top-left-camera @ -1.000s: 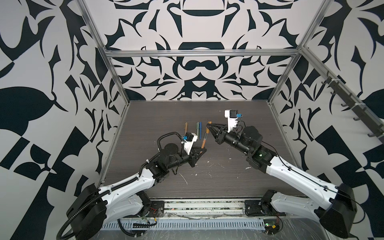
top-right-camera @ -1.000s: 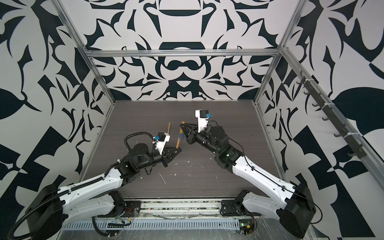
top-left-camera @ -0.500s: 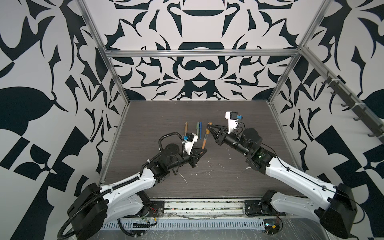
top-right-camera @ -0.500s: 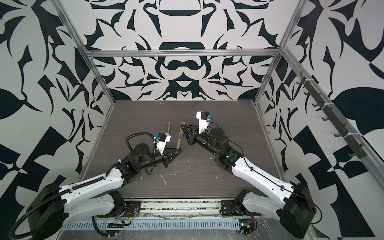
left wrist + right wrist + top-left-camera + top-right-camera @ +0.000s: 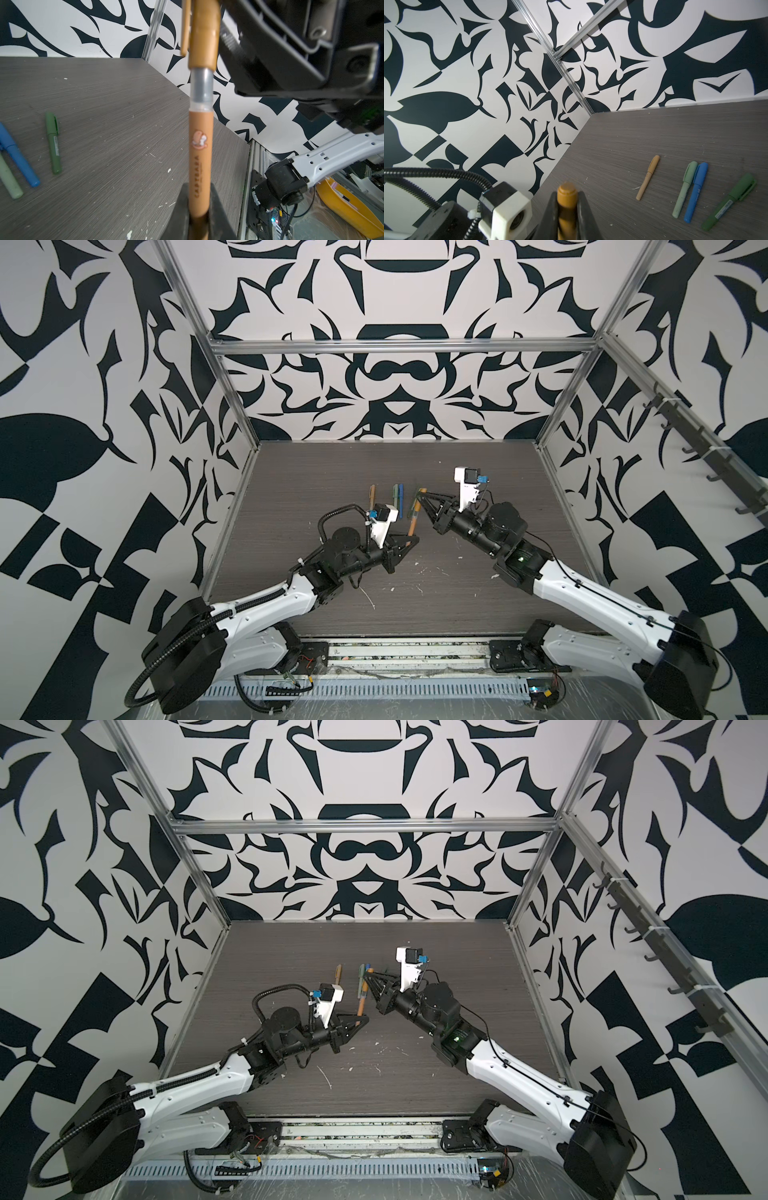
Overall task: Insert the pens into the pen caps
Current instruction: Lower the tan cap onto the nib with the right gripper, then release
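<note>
The grey table (image 5: pixel 311 472) is carrying four capped pens, lying left to right: tan pen (image 5: pixel 648 180), pale green pen (image 5: pixel 684 189), blue pen (image 5: pixel 695 192), dark green pen (image 5: pixel 729 202); white flecks (image 5: pixel 368 597) are lying nearer.

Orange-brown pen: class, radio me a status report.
Left hand shut on orange-brown pen. Right hand shut on its cap, partly seated, grey neck showing. Nothing in the way; four other pens lie aside on table.
</note>
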